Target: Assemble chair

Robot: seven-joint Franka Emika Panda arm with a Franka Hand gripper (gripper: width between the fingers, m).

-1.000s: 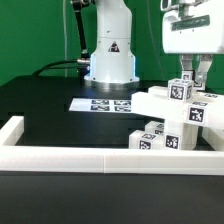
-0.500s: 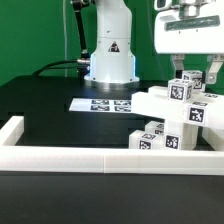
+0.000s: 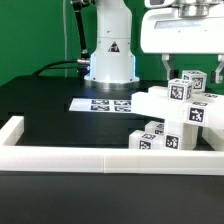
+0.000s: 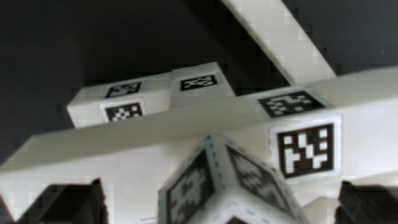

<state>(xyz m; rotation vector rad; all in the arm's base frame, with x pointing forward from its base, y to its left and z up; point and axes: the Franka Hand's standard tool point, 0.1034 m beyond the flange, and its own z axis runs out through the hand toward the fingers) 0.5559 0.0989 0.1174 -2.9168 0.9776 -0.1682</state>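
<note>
A black table (image 3: 50, 100) fills most of the exterior view, backed by a green wall, and the arm's white base (image 3: 109, 55) stands at its far side. A long low white border rail (image 3: 70, 157) runs across the near edge and turns up along the exterior view's left side. The chair (image 3: 172, 118), a cluster of blocky matte-white pieces carrying small black-and-white tags, sits against that rail toward the exterior view's right: a broad slab lies across the top, shorter blocks with tags stand beneath it near the rail, and a tagged post (image 3: 181, 88) sticks up from the slab. The marker board (image 3: 98, 103) lies flat on the table between the base and the chair, just beside the chair's far corner. The gripper (image 3: 192, 68) hangs above the post, its white body partly cut off by the top of the frame; its fingers (image 3: 166, 66) are spread wide, one on each side of the post top and apart from it, grasping nothing. The wrist view looks down on the chair's tagged faces (image 4: 294, 140) very close, with the two dark fingertips (image 4: 68, 203) at the picture's edge, well apart.
</note>
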